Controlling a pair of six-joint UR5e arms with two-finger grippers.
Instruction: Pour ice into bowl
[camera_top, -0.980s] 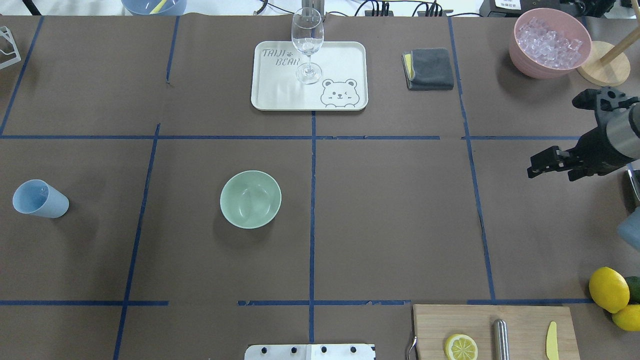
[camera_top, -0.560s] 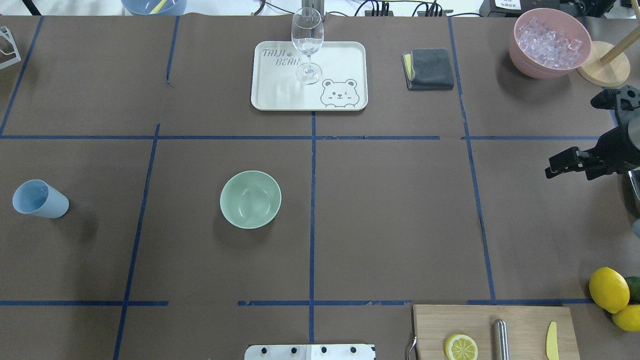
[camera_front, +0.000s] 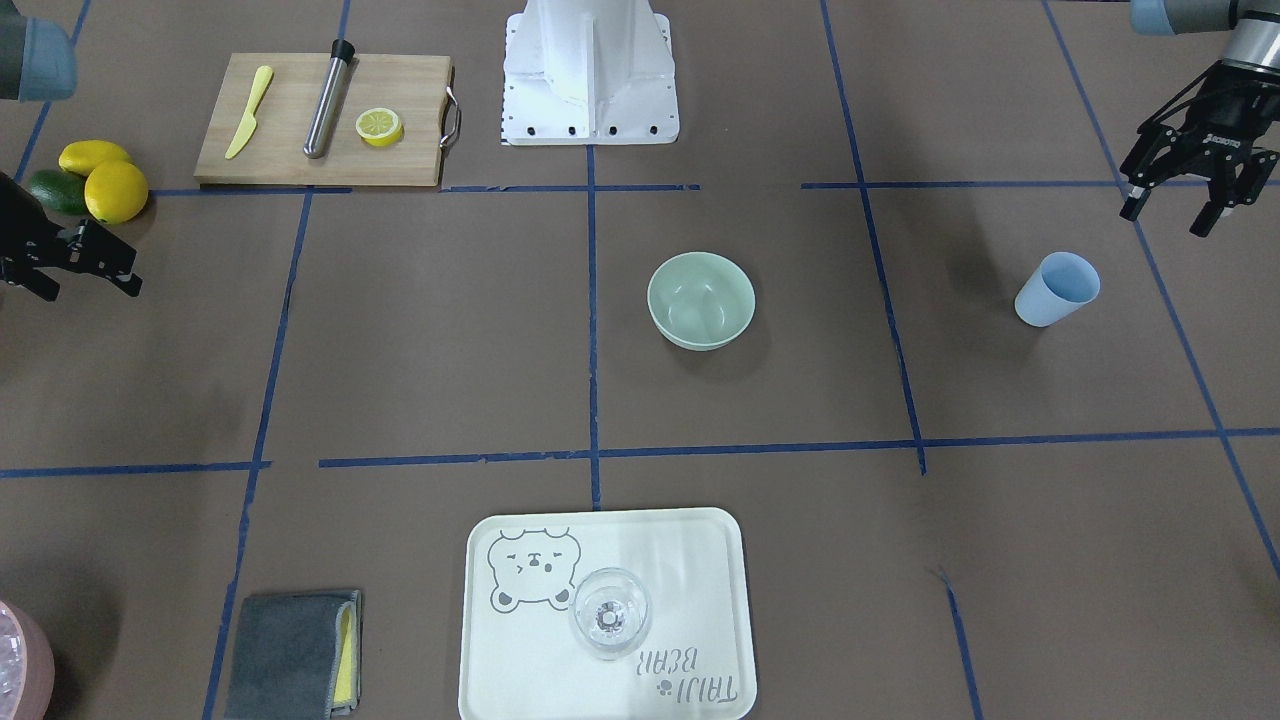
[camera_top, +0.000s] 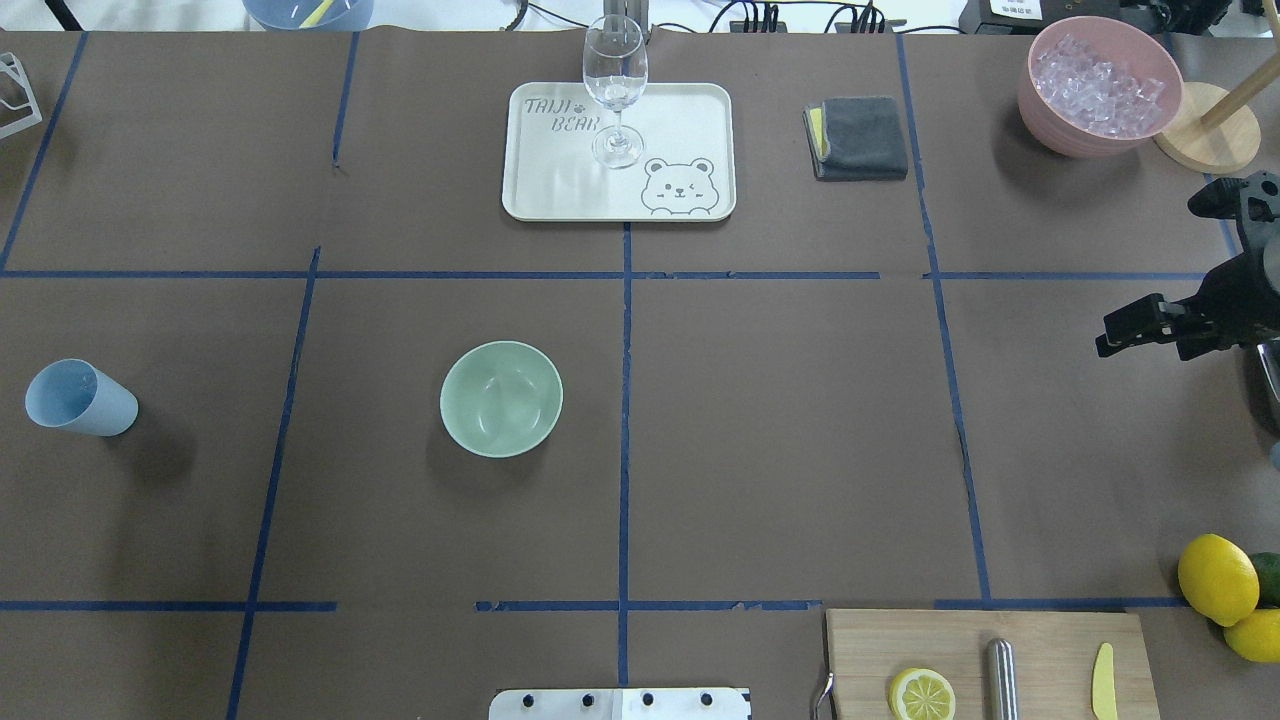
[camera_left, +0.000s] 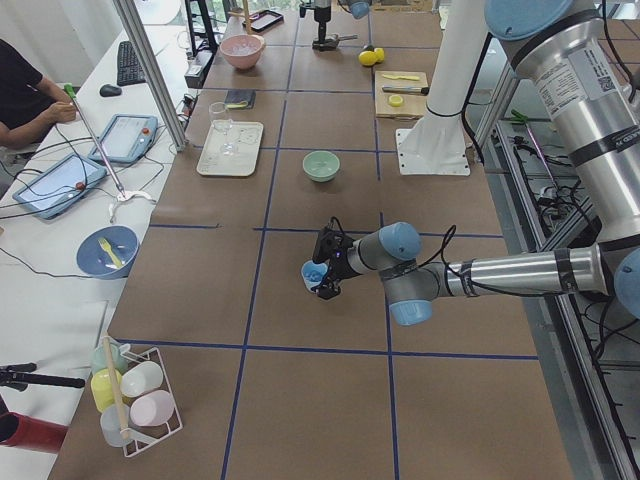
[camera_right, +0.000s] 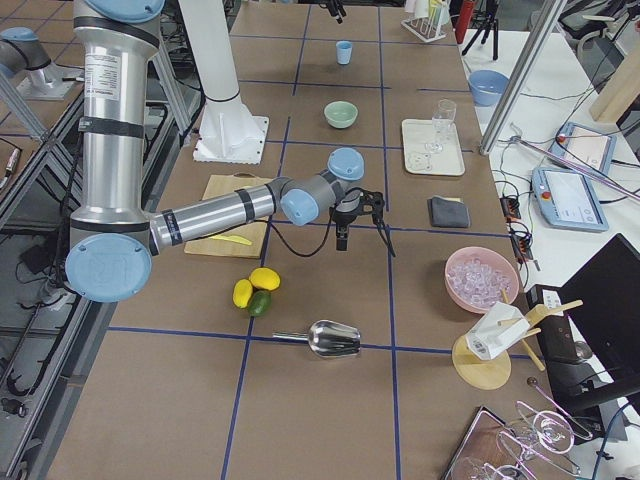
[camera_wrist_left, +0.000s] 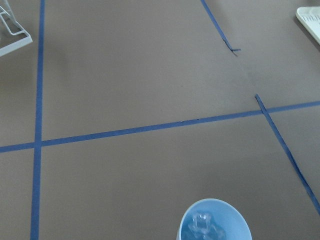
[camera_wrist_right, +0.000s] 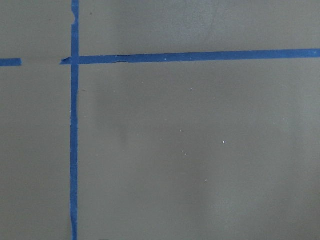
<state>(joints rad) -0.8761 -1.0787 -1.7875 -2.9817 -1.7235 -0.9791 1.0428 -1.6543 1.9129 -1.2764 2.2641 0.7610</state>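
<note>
Brown paper gridded with blue tape covers the worktop (camera_top: 780, 420). We see the ice (camera_wrist_left: 202, 226) as a few clear cubes at the bottom of the blue cup (camera_front: 1057, 289), which stands upright near the worktop's left end. The mint-green bowl (camera_top: 500, 398) sits toward the middle, well apart from the cup. Our left end effector (camera_front: 1165, 215) hovers near the cup, fingers spread wide, holding nothing. Our right end effector (camera_front: 118, 270) hangs over the right end, parted and empty.
</note>
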